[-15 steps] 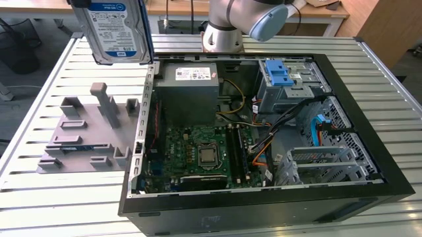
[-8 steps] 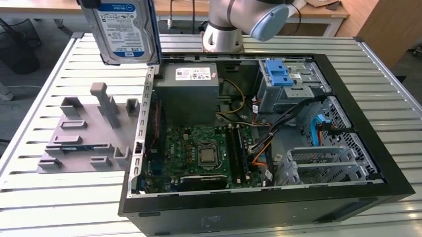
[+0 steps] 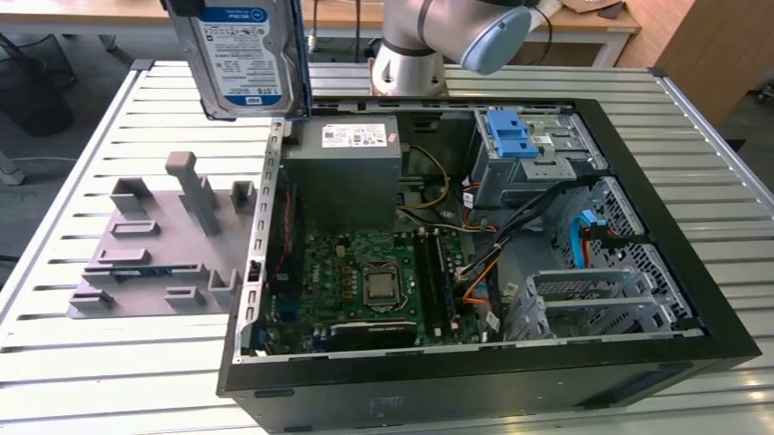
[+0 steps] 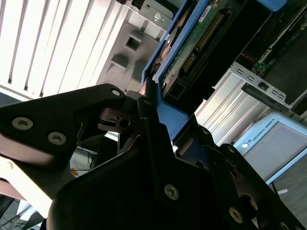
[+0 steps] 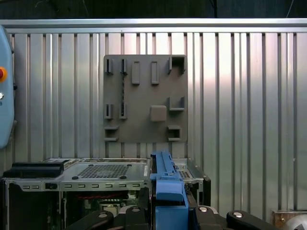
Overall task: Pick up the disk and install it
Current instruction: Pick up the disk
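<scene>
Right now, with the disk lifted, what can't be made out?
Exterior view: the disk runs past the top edge, so its upper end and the jaws' hold are cut off.
Second wrist view: the gripper body covers the disk's near end, and its label side faces away.
First wrist view: the picture's edge cuts the disk short.

Robotics lab (desks point(image 3: 344, 14) behind): slatted metal bench point(image 3: 133, 362), opened computer case point(image 3: 484, 391).
</scene>
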Controlling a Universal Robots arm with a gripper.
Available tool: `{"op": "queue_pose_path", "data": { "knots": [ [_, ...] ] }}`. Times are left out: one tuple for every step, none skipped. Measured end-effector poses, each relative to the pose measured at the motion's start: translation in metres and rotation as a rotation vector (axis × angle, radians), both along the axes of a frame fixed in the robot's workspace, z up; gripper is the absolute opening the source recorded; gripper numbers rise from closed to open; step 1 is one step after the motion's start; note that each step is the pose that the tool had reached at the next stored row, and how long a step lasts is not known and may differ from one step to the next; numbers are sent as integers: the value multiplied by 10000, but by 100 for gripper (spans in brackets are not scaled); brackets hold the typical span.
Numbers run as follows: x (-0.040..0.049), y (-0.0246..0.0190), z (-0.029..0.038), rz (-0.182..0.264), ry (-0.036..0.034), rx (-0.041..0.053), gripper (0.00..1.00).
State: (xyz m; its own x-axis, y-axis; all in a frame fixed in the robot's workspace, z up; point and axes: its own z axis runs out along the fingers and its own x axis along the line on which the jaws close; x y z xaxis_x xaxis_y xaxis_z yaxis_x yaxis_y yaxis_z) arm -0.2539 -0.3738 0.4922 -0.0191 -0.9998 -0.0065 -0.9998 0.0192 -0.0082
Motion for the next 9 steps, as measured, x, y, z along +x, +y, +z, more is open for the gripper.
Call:
{"op": "queue_pose_path", "data": {
  "knots": [
    [26, -3, 0, 0, 1, 0, 36],
    [51, -6, 0, 0, 0, 0, 36],
    [75, -9, 0, -1, 0, 0, 36],
    [100, -12, 0, 0, 1, -1, 36],
    [123, -14, 0, 0, 0, 0, 36],
    [149, -17, 0, 0, 0, 0, 36],
    [176, -21, 1, 0, 1, -1, 36],
    [205, -27, 0, 0, 1, -1, 36],
    [232, -34, 0, -1, 0, 0, 36]
  ]
}}
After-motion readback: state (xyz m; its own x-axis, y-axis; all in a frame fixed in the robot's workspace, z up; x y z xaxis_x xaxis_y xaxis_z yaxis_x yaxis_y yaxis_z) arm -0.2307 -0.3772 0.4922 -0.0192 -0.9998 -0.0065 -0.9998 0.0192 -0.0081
